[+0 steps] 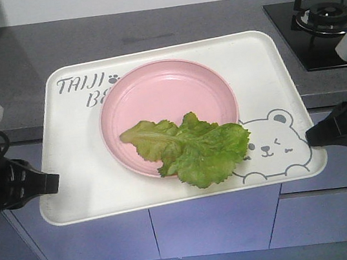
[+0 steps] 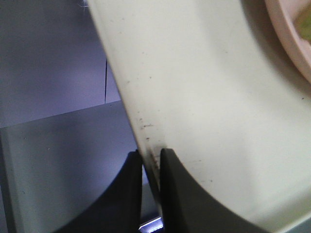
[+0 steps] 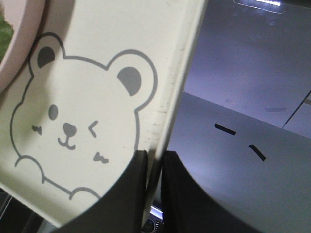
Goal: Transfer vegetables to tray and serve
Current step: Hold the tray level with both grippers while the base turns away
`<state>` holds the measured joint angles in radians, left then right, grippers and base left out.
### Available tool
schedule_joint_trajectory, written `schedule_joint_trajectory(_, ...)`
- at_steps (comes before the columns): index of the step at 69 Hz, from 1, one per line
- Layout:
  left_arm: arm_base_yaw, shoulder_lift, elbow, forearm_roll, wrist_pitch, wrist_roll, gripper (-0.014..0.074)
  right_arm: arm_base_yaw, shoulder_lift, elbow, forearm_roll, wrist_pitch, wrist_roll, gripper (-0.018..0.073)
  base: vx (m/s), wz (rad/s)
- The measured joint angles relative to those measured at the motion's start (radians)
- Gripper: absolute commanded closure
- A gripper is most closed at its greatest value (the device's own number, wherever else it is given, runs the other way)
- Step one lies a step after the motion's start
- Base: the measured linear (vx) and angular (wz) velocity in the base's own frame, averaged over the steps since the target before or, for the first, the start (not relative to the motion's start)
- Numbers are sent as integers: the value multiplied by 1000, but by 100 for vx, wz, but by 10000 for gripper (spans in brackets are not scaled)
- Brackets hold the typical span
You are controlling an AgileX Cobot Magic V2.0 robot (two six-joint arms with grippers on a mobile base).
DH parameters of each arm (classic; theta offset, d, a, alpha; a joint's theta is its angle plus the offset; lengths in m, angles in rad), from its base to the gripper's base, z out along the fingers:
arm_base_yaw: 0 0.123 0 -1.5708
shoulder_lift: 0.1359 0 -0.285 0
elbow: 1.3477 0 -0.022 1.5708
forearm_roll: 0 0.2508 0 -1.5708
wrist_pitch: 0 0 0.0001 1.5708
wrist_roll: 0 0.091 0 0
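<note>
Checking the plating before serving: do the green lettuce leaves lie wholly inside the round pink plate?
No, the ruffled green lettuce leaves spill over the round pink plate's near rim onto the cream rectangular plastic tray.

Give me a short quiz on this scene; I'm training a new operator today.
1. True or false: the lettuce spills past the rim of the pink plate onto the tray.
2. What is the left tool clamped on? A. the tray's edge B. the pink plate C. the lettuce
3. Fill in: the drawing on the tray nearest the right tool shows a winking ____.

Key: 1 true; 2 A; 3 bear.
</note>
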<state>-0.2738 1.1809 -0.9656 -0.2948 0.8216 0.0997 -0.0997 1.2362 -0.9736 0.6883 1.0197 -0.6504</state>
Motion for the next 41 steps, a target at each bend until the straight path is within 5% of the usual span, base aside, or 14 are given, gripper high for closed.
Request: schedule_joint_trajectory(41, 0, 0, 0, 0, 2, 0, 603, 0, 0, 0, 0, 0, 0, 564, 13, 2)
